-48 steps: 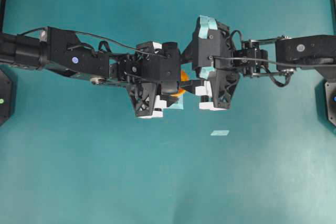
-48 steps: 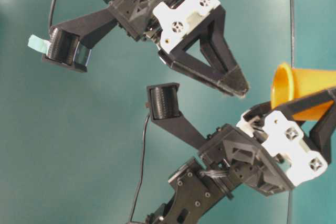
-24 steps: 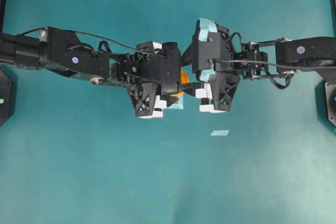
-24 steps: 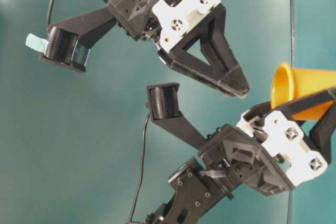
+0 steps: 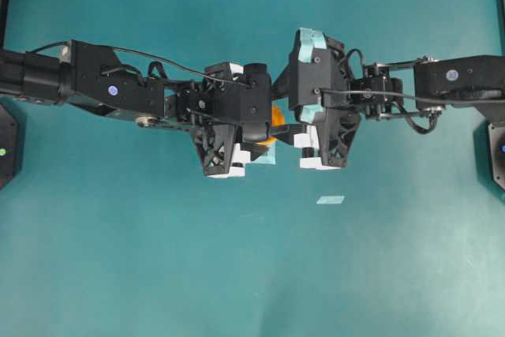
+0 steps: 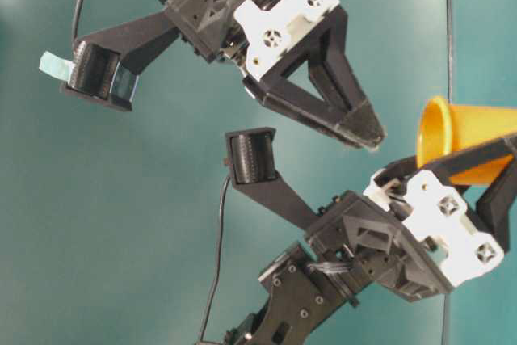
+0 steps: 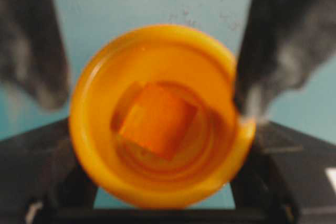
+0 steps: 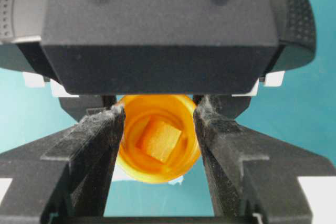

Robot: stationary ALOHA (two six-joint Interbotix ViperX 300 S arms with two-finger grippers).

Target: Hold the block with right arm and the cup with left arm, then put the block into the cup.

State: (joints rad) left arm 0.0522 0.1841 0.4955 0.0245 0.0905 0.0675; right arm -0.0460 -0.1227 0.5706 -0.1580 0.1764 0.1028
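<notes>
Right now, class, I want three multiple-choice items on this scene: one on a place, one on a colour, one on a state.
1. Where is the block?
A. on the table
B. inside the cup
C. between the right hand's fingers

2. What colour is the cup?
A. blue
B. white
C. yellow-orange

3. How does the right hand stand?
A. open, holding nothing
B. shut on the block
C. shut on the cup

Answers:
1 B: the left wrist view shows the cube lying on the cup's bottom.
2 C: its rim and wall show yellow-orange in both wrist views.
3 A: in the right wrist view its fingers stand apart, with nothing between them; the cup lies beyond them.
</notes>
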